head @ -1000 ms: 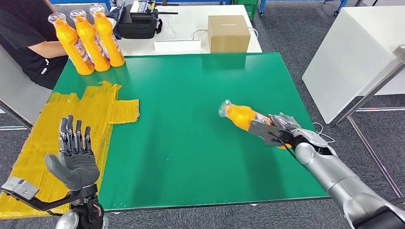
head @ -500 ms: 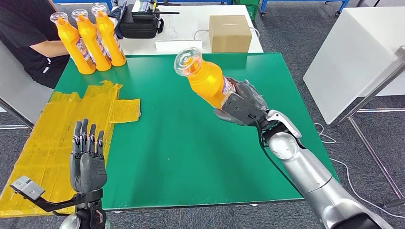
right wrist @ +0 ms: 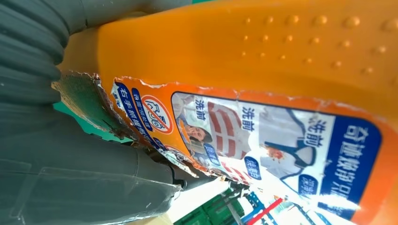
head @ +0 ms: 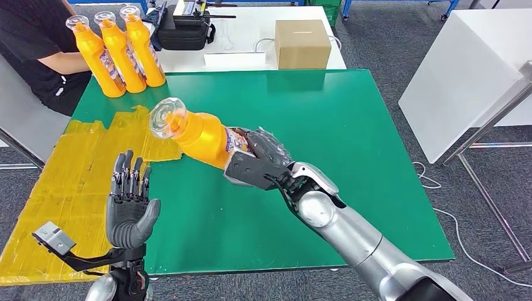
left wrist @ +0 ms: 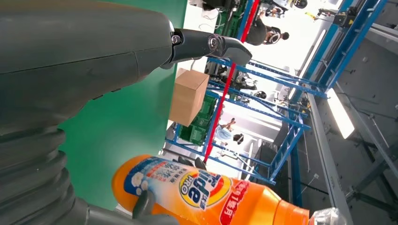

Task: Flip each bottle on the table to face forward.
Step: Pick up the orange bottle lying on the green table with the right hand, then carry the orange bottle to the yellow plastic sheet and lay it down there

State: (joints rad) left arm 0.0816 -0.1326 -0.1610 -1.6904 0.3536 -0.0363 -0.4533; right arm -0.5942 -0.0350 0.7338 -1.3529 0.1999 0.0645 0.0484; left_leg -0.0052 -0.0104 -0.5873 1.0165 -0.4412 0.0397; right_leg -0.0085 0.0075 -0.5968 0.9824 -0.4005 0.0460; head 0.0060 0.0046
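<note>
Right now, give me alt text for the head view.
The robot's right hand holds an orange plastic detergent bottle tilted above the green table, clear cap toward the open left hand. Three matching orange bottles stand at the far left corner.

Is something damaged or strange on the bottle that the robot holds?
Yes. The label on the orange bottle in the right hand is torn and peeling at its edge near the fingers. The bottle is tilted above the table, not standing.
</note>
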